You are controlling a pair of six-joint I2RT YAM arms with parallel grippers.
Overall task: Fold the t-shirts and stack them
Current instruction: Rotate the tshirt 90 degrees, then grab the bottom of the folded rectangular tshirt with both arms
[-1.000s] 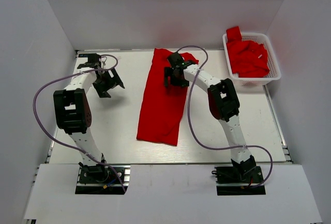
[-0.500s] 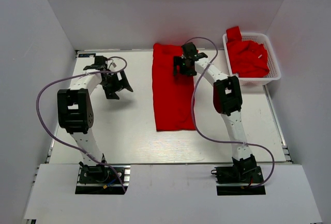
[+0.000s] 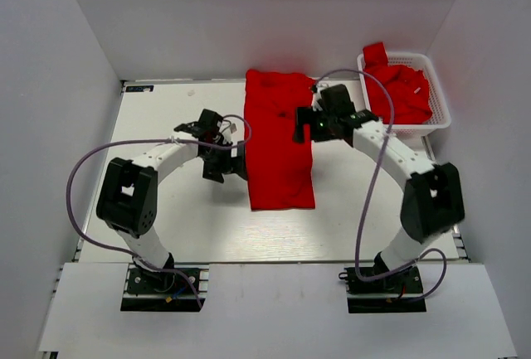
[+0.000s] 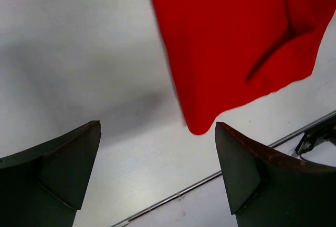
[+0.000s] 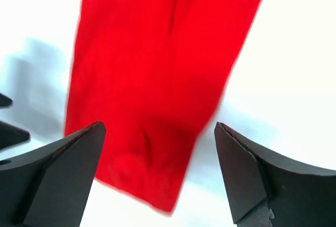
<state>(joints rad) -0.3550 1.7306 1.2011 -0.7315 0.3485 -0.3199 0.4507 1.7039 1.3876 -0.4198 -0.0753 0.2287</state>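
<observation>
Black fingers of the left gripper stand spread wide and grasp nothing. This gripper is just beside the left edge of the folded t-shirt, close to its near corner. In the left wrist view the rounded corner of the red cloth lies ahead, between the two fingers, and no finger touches it.

The folded t-shirt lies flat on the white table as a long narrow strip, about in the middle, and it runs from near to far.

A little farther, the right gripper is over the right edge of the same shirt. Its fingers are also fully apart and empty. They do not touch the cloth.

At the far right corner, well apart from the strip, a white lattice basket holds more red t-shirts in a crumpled heap.
</observation>
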